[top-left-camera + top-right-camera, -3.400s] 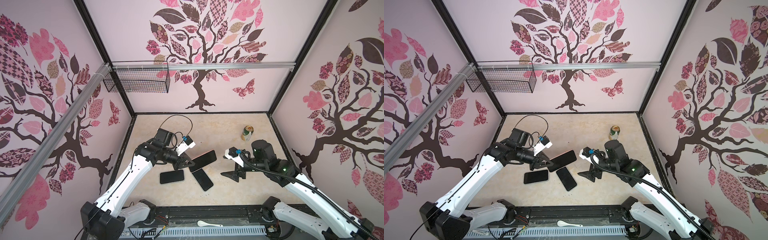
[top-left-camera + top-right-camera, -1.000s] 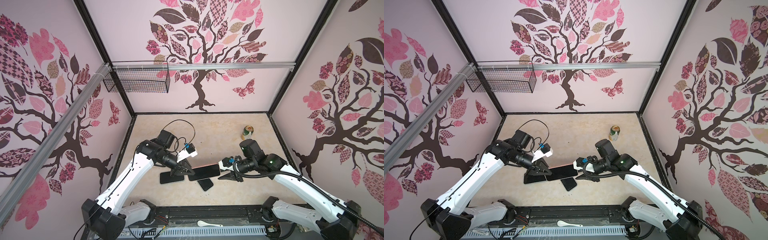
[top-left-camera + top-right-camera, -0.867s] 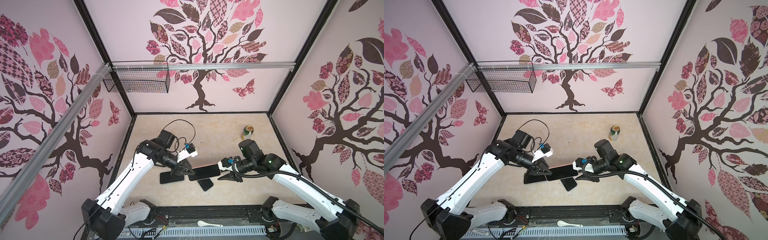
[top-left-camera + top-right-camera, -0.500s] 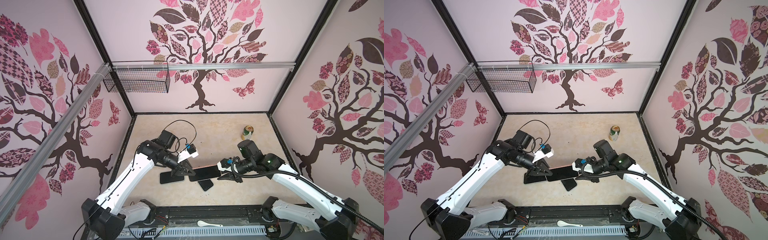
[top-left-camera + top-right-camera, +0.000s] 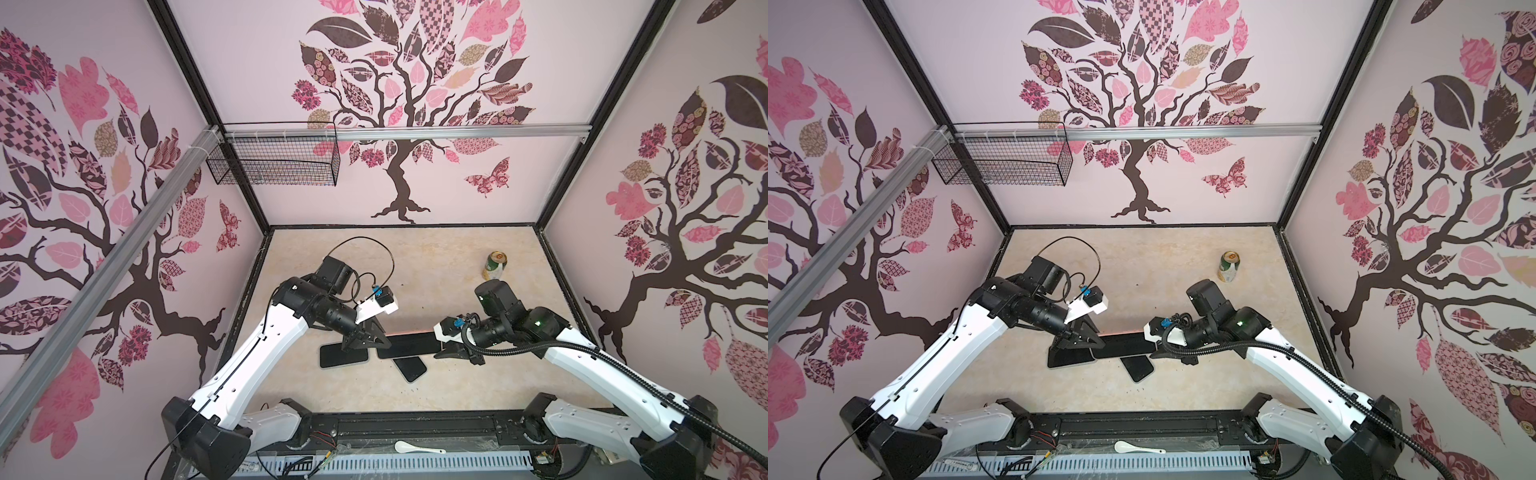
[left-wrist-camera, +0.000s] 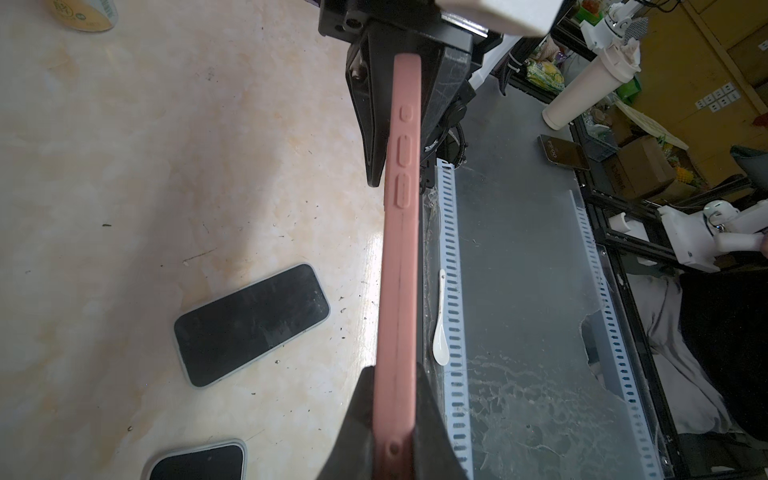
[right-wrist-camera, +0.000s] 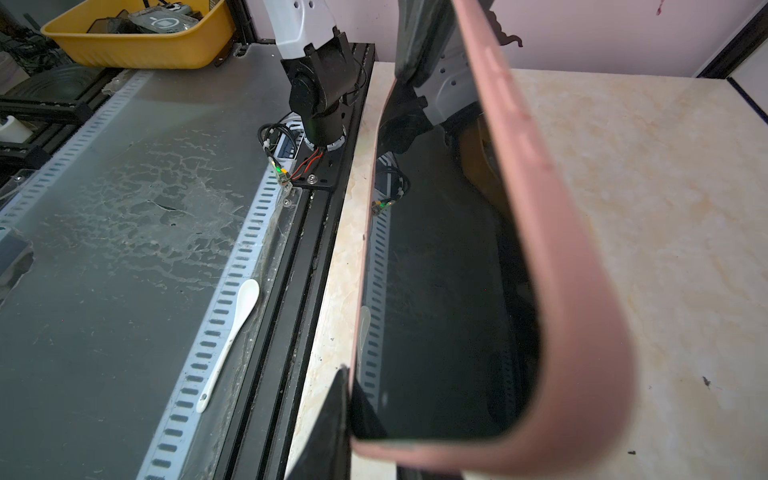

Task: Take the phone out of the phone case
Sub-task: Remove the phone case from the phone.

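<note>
L claw (image 6: 392, 409) clamped on one end of pink phone case (image 6: 400, 270), held edge-on above bench (image 5: 440, 266), w/ phone (image 7: 440, 291) inside. R claw (image 5: 445, 354) straddles the other end; can't tell if it's pinching.

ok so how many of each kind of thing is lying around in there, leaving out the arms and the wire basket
phones: 3 (one in the case, two lying loose)
pink phone case: 1
can: 1
white spoon: 1
total: 6
</note>
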{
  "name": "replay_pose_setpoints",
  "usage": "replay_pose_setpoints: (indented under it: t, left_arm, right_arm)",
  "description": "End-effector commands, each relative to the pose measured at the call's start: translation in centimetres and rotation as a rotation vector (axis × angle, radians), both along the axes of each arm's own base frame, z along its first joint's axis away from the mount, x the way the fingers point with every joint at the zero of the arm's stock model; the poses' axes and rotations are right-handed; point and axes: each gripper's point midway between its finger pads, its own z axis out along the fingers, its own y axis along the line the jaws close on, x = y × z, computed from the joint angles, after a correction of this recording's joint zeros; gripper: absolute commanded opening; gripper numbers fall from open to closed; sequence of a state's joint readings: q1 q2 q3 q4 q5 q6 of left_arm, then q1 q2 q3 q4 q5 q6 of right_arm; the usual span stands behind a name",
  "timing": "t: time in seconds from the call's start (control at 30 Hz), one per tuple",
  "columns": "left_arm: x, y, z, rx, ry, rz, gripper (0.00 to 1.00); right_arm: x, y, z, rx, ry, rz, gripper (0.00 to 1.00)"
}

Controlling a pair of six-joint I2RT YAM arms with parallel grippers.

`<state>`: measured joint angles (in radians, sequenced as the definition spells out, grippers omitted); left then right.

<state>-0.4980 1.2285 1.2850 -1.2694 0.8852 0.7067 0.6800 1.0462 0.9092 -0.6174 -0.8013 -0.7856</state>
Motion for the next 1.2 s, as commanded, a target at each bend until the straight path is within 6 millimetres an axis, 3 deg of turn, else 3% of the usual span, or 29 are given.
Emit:
replay_pose_setpoints:
  t: [0.0, 0.27, 0.57, 1.17]
  left_arm:
    - [2.0, -0.8, 2.1, -0.048, -0.074, 0.016, 0.0]
    - [3.5, -1.6, 2.0, -0.026, -0.073, -0.034, 0.0]
    - [4.6, -2.6, 1.7, -0.034, -0.035, -0.09, 0.0]
    - [2.3, -3.4, 1.3, -0.065, 0.053, -0.213, 0.0]
  right_arm:
    - [-0.5, 1.0, 1.9, 0.084, -0.119, 0.046, 0.0]
    - [-0.3, 1.3, 2.3, 0.144, -0.262, 0.048, 0.0]
    - [-0.4, 1.5, 4.8, 0.206, -0.384, 0.057, 0.0]
    - [0.7, 2.5, 9.3, 0.261, -0.54, 0.06, 0.0]
